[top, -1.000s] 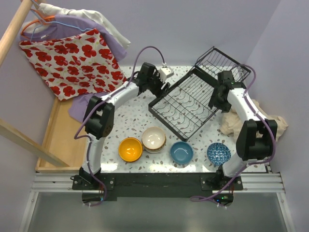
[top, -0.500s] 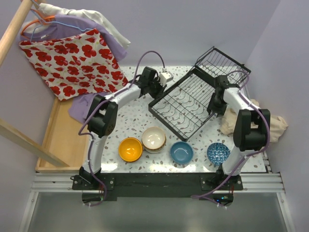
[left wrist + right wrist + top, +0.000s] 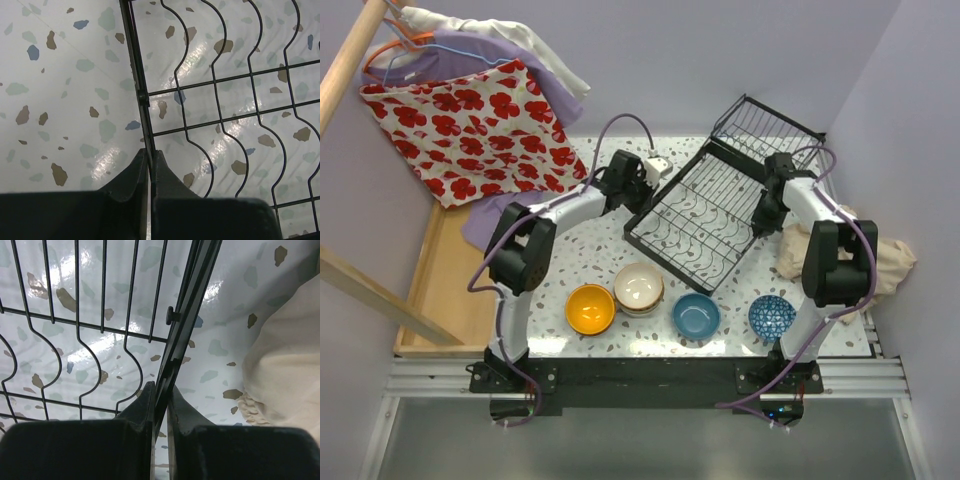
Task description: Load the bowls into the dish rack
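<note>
Speckled terrazzo counter [image 3: 592, 252]: the left gripper [image 3: 149, 152] is clamped on one rim wire of the black rectangular wire dish rack [image 3: 700, 215], the right gripper [image 3: 161, 387] on the opposite rim — thin wavy tines fill both wrist views. Only the top view shows the round glazed ceramic bowls [image 3: 696, 315], outside the rack near the front edge.

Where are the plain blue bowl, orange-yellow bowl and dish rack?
plain blue bowl [image 3: 696, 315], top external view, centre of its inside.
orange-yellow bowl [image 3: 590, 309], top external view, centre of its inside.
dish rack [image 3: 692, 213], top external view, middle of its wire floor.
</note>
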{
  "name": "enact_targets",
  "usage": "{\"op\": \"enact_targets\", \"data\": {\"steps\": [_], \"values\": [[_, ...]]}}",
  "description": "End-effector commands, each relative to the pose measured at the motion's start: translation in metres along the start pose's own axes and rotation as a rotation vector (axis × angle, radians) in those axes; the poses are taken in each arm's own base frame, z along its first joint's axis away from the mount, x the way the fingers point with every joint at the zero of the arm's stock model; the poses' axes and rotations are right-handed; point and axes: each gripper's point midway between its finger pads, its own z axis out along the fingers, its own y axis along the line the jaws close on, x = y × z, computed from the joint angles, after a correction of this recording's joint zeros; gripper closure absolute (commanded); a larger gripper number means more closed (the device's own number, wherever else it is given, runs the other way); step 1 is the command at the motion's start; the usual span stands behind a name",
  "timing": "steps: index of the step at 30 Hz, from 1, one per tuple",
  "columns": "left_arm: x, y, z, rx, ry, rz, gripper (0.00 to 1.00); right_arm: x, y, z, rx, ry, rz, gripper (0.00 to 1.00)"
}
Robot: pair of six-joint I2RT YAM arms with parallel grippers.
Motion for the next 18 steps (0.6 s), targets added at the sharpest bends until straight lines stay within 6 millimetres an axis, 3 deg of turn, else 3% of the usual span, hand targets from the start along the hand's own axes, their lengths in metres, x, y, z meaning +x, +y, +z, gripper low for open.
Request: {"op": "enact_targets", "data": {"steps": [1, 9, 18], "values": [[0.002, -0.036, -0.029, 0.118, 0.010, 0.091, 1.00, -0.029, 0.005, -0.013, -0.031, -0.117, -0.172, 1.00], [0.015, -0.075, -0.045, 0.168, 0.026, 0.124, 1.00, -0.037, 0.003, -0.009, -0.029, -0.162, -0.289, 1.00], [0.023, -0.108, -0.052, 0.209, 0.033, 0.135, 1.00, -0.068, 0.012, -0.004, -0.033, -0.257, -0.400, 1.00]]}}
